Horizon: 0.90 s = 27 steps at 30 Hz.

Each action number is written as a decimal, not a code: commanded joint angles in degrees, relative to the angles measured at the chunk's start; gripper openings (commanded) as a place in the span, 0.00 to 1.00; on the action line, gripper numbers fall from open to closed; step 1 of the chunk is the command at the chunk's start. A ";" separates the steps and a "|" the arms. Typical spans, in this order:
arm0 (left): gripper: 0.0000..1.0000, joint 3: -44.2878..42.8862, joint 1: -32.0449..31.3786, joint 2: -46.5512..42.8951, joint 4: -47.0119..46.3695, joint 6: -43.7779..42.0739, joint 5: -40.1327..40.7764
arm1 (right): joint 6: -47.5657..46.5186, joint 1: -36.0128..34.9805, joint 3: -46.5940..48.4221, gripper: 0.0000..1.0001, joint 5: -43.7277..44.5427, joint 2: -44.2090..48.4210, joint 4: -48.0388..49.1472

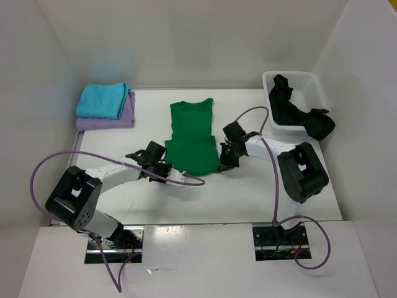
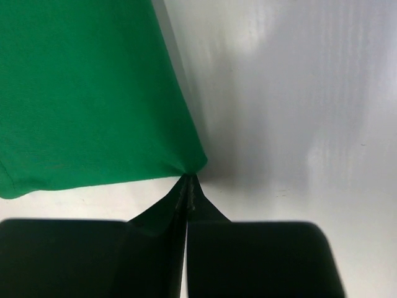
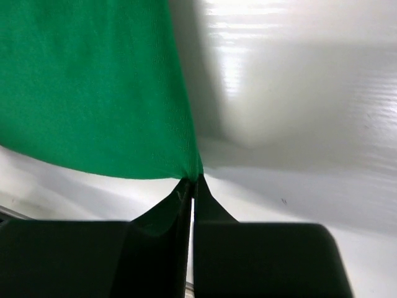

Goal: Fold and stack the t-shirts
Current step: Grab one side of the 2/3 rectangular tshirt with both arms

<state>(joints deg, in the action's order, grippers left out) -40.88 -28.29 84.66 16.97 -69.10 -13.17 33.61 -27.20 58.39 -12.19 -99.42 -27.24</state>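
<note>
A bright green t-shirt [image 1: 192, 136] lies flat in the middle of the table, sleeves folded in, collar toward the back. My left gripper [image 1: 180, 176] is shut on its near left hem corner, and the left wrist view shows the green t-shirt [image 2: 87, 93] pinched at the left gripper's tips [image 2: 188, 179]. At the near right hem corner my right gripper [image 1: 223, 166] is shut on the cloth; in the right wrist view the green t-shirt [image 3: 93, 87] bunches at the right gripper's tips [image 3: 194, 181]. A folded turquoise t-shirt [image 1: 102, 99] rests on a folded lavender t-shirt [image 1: 108, 120] at the back left. A black t-shirt [image 1: 298, 112] hangs over the bin's rim.
A white plastic bin [image 1: 270, 77] stands at the back right corner against the walls. White walls enclose the table on the left, back and right. Purple cables loop from both arms over the near part of the table.
</note>
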 commanded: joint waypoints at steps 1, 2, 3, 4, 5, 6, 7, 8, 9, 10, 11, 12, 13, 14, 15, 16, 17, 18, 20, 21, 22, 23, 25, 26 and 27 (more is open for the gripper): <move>0.00 -0.69 -0.18 -1.42 4.90 -1.65 -1.07 | -2.40 0.48 -0.56 0.00 2.95 3.00 -5.79; 0.00 -0.69 -0.18 -1.43 4.91 -1.65 -1.07 | -2.40 0.48 -0.56 0.02 2.96 3.00 -6.32; 0.00 -0.69 -0.18 -1.95 5.61 -1.65 -1.07 | -2.40 0.48 -0.56 0.05 2.96 3.52 -6.33; 0.00 -1.30 -0.18 -1.96 6.49 -1.65 -1.07 | -2.40 0.48 -0.56 0.09 2.35 3.53 -6.33; 0.01 -1.30 -0.18 -1.96 6.49 -1.65 -1.07 | -2.40 0.48 -0.56 0.30 1.65 3.53 -6.33; 0.13 -1.30 -0.70 -2.48 7.02 -1.65 -1.07 | -2.40 0.48 -0.56 0.40 1.12 3.53 -6.33; 0.55 -1.83 -0.71 -2.49 8.07 -2.35 -1.07 | -2.40 0.48 -0.56 0.47 1.11 4.05 -6.94; 0.66 -1.83 -0.71 -2.49 8.86 -2.35 -1.07 | -2.40 0.48 -0.56 0.54 1.11 4.05 -7.55; 0.70 -1.83 -0.71 -2.49 9.39 -2.35 -0.55 | -2.40 0.48 -0.56 0.57 0.59 4.84 -7.56; 0.72 -1.83 -0.71 -3.01 10.00 -2.35 -0.54 | -2.40 0.48 -0.56 0.58 0.58 5.45 -7.56; 0.76 -1.83 -0.71 -3.62 10.01 -2.35 -0.54 | -1.62 0.48 -0.56 0.59 -0.20 6.94 -7.56; 0.78 -1.83 -0.71 -3.63 10.62 -1.57 -0.54 | -1.61 0.48 -0.56 0.59 -0.21 7.65 -7.56; 0.80 -2.44 -1.41 -4.50 10.63 -0.43 -1.67 | -0.13 0.48 -1.17 0.59 -0.21 8.35 -7.56; 0.84 -2.45 -1.41 -5.03 10.02 0.36 -2.29 | 0.40 0.48 -1.70 0.61 -0.21 8.88 -6.86; 0.85 -3.06 -3.24 -5.03 9.49 1.85 -2.82 | 0.41 0.48 -2.40 0.61 -0.73 8.89 -6.33; 0.87 -3.06 -4.13 -5.03 8.70 2.47 -2.83 | 1.10 0.48 -2.40 0.61 -0.73 8.37 -6.33; 0.87 -3.06 -4.92 -4.42 6.69 3.09 -2.83 | 1.11 0.48 -2.40 0.62 -0.73 6.71 -5.63; 0.87 -3.06 -5.71 -4.42 5.71 3.09 -2.22 | 1.11 0.48 -2.40 0.62 -1.43 5.82 -4.84; 0.87 -3.06 -6.86 -2.84 4.31 3.09 -2.21 | 1.63 0.48 -2.93 0.62 -1.44 4.59 -3.61; 0.87 -3.58 -6.86 -2.84 4.30 3.09 -2.21 | 1.64 0.48 -2.93 0.62 -1.44 3.89 -2.21; 0.87 -3.59 -6.86 -2.14 3.60 3.09 -2.21 | 1.64 0.48 -2.93 0.62 -1.96 3.88 -1.59; 0.87 -3.59 -6.86 -1.52 2.81 2.49 -1.69 | 1.64 0.48 -2.93 0.62 -1.97 3.36 -1.06; 0.87 -2.97 -6.86 -0.90 1.06 1.96 -0.98 | 2.17 0.48 -2.93 0.62 -2.58 1.95 0.17; 0.87 -2.28 -6.86 -0.29 0.52 1.08 -0.20 | 2.17 0.48 -2.93 0.62 -3.10 1.34 0.17; 0.87 -1.75 -6.86 -0.29 0.00 0.55 -0.19 | 2.17 0.48 -2.93 0.62 -3.11 0.46 0.70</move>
<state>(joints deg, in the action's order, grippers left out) -42.65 -35.18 83.46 19.73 -67.37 -12.99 35.11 -27.05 55.81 -14.17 -97.45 -30.30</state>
